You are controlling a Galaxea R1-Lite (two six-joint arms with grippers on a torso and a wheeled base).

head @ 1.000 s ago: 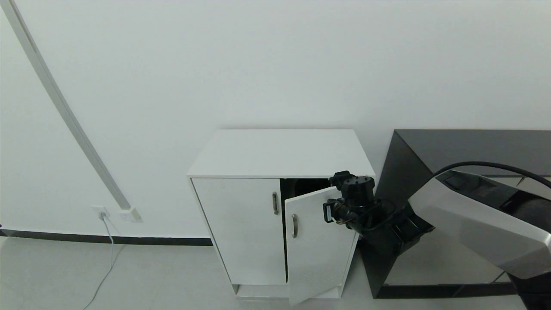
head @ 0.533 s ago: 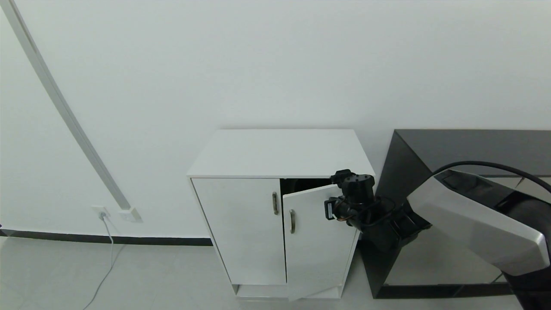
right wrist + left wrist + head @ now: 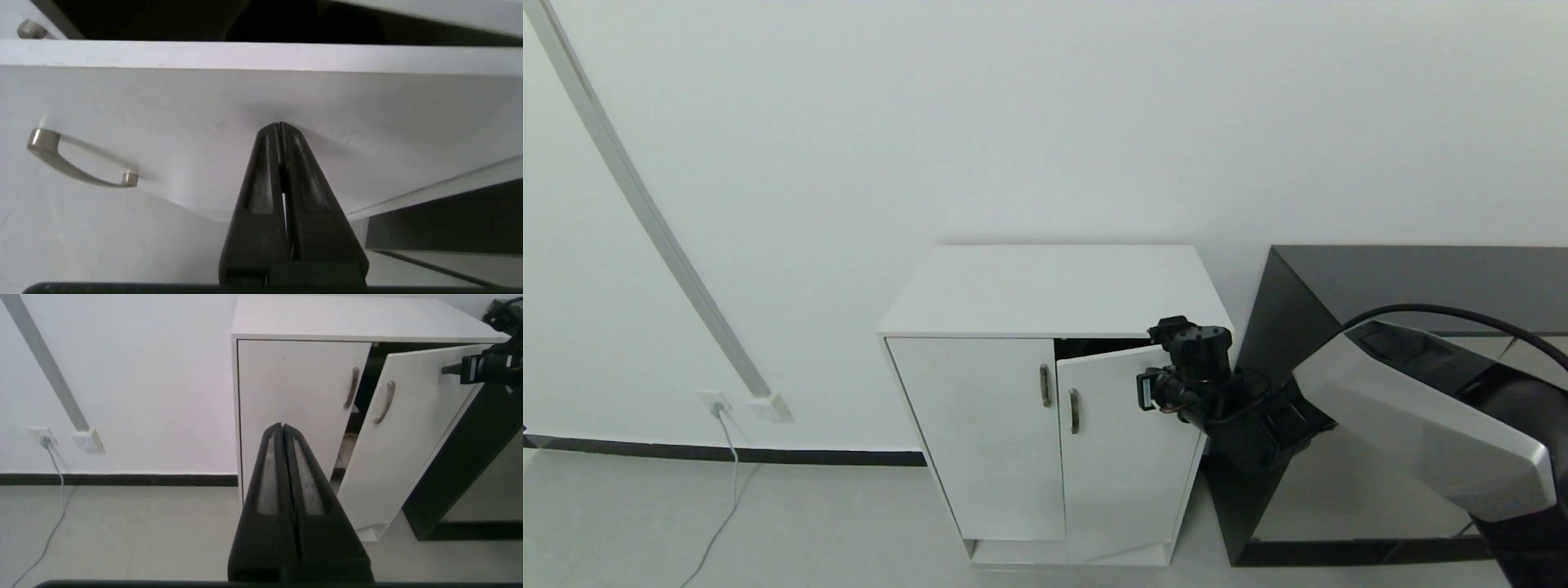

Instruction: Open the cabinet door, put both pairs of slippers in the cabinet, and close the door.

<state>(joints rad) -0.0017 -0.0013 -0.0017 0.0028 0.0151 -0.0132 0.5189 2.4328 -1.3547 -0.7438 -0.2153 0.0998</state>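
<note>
A white two-door cabinet (image 3: 1054, 290) stands against the wall. Its left door (image 3: 980, 433) is closed. The right door (image 3: 1123, 457) is ajar by a narrow dark gap (image 3: 1094, 345) along its top edge. My right gripper (image 3: 280, 131) is shut with nothing in it, and its tip rests against the outer face of the right door near the upper hinge-side corner (image 3: 448, 369), away from the metal handle (image 3: 1073, 411). My left gripper (image 3: 282, 429) is shut and empty, held back from the cabinet front above the floor.
A dark glossy unit (image 3: 1380, 278) stands directly right of the cabinet. A wall socket with a trailing cable (image 3: 717, 404) and a slanted conduit (image 3: 645, 204) are on the left wall. Grey floor (image 3: 809, 523) lies open in front of and left of the cabinet.
The right door has swung from partly open to almost closed, with my right gripper moving forward against it. The left arm shows no change.
</note>
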